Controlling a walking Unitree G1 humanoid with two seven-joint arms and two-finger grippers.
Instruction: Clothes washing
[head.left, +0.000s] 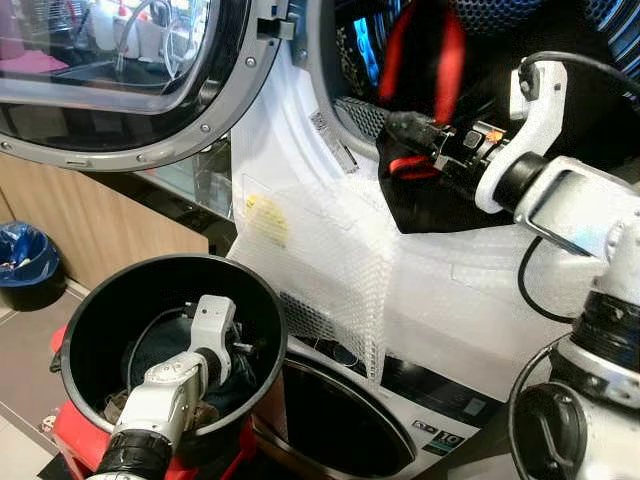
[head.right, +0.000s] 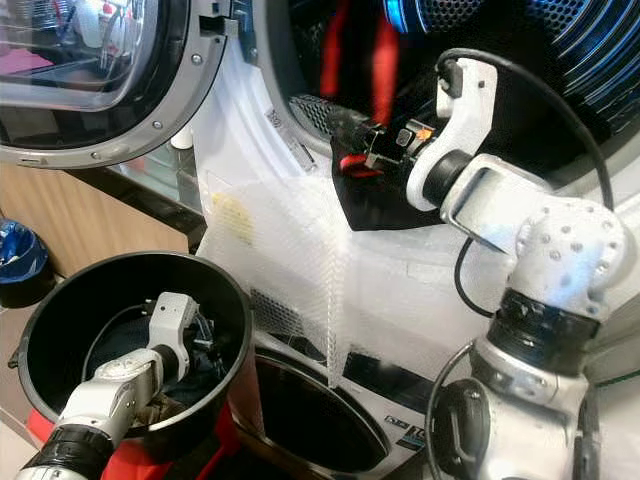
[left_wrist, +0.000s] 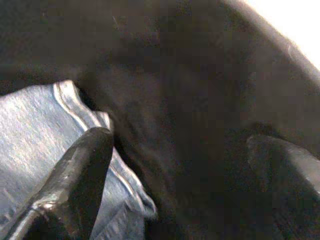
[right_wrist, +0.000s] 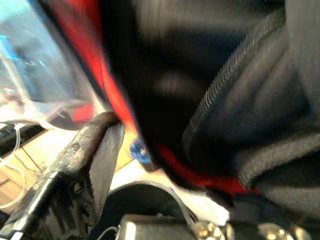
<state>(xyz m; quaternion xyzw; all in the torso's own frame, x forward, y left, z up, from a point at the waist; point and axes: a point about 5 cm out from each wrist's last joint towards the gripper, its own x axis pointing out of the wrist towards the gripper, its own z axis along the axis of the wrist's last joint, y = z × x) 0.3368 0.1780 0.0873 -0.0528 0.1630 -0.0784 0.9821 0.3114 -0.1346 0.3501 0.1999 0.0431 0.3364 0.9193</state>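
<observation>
The right end effector (head.left: 405, 135), open at a black-and-red garment (head.left: 430, 190), is at the drum mouth (head.left: 345, 60), while the left end effector (left_wrist: 180, 165), fingers apart, reaches into the basket (head.left: 75, 330).

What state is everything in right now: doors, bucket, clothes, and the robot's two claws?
Upper machine door: swung open.
Black-and-red garment: draped over the drum's rim, not gripped.
Right gripper: open, at the garment.
Black bucket: upright, holding clothes.
Denim piece: lying in the bucket.
Left gripper: open, inside the bucket.
</observation>
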